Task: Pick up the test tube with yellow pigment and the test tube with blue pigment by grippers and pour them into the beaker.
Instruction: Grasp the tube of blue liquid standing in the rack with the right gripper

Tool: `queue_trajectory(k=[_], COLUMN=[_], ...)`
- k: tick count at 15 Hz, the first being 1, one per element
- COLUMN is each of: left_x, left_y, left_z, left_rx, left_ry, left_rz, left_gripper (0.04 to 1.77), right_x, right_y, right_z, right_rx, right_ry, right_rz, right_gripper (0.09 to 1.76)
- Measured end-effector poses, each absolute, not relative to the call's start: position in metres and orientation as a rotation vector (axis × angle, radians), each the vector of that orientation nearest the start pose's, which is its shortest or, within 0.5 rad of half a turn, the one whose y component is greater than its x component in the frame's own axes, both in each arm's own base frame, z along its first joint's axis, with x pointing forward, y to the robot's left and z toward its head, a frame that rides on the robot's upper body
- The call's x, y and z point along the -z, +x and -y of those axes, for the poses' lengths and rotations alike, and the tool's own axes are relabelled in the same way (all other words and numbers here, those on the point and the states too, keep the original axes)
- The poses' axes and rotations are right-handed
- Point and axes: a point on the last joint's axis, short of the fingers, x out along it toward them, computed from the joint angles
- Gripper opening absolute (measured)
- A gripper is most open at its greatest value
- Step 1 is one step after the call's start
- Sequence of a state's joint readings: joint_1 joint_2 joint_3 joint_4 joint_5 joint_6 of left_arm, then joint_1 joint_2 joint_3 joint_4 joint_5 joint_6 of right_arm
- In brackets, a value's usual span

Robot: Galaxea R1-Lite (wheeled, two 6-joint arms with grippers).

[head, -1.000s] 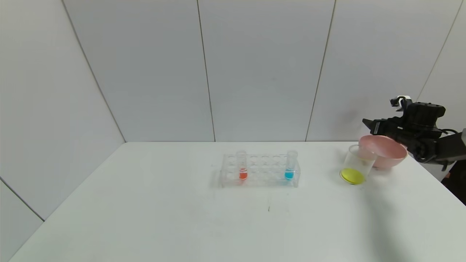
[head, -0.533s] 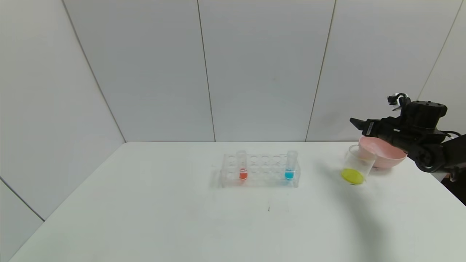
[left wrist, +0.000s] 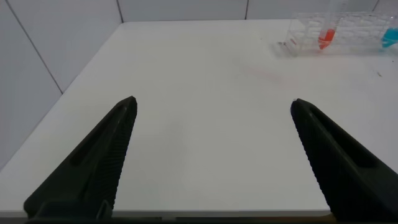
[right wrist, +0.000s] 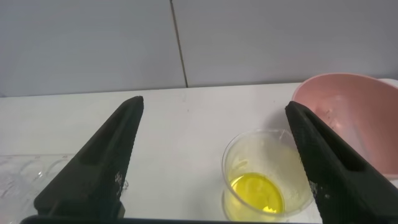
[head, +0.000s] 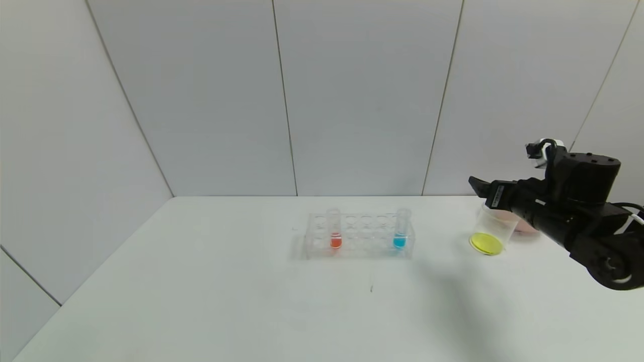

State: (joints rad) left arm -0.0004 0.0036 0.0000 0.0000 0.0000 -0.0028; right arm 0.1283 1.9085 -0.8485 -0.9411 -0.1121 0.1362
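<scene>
Since 1 second ago the right gripper (head: pixel 478 187) has swung forward and toward the table's middle, from beside the pink bowl (head: pixel 526 227) to just over the beaker (head: pixel 493 229), and its jaws have spread wider.

Going left to right in the head view: the left gripper (left wrist: pixel 211 155) is out of that view; its wrist camera shows it parked low over the near-left table (head: pixel 201 281) with its fingers spread and nothing between them. At the table's centre stands the tube rack (head: pixel 359 235), with a tube of red-orange liquid (head: pixel 334 229) near its 9 o'clock end and the test tube with blue pigment (head: pixel 401 229) upright near its 3 o'clock end. Right of that, the beaker already holds yellow liquid. No test tube with yellow pigment is visible, so the yellow pour looks done.

Judging by the layout, the blue tube comes next. It lies at roughly 9 o'clock from the right gripper, long axis vertical, well apart from it. The right arm looks nearer, and its fingers (right wrist: pixel 106 168) stand wide with nothing held.
</scene>
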Motion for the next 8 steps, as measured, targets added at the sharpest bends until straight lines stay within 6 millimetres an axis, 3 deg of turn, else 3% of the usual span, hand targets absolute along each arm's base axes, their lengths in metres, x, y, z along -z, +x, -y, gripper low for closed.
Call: queue_trajectory(k=[5,8], left_x=[-0.076,-0.076], left_y=[-0.023,-0.023], left_z=[0.0,0.0], left_rx=[0.001,0.0], left_ry=[-0.002,-0.003], left_rz=[-0.004,-0.004], left_gripper=[1.76,1.76], right_x=[-0.146,-0.134], right_y=[0.288,0.259], right_z=[-0.078,-0.11], right_rx=[-0.004,0.018], right_ry=[0.132,0.108], right_rz=[-0.095,-0.109], right_gripper=[1.67,1.68])
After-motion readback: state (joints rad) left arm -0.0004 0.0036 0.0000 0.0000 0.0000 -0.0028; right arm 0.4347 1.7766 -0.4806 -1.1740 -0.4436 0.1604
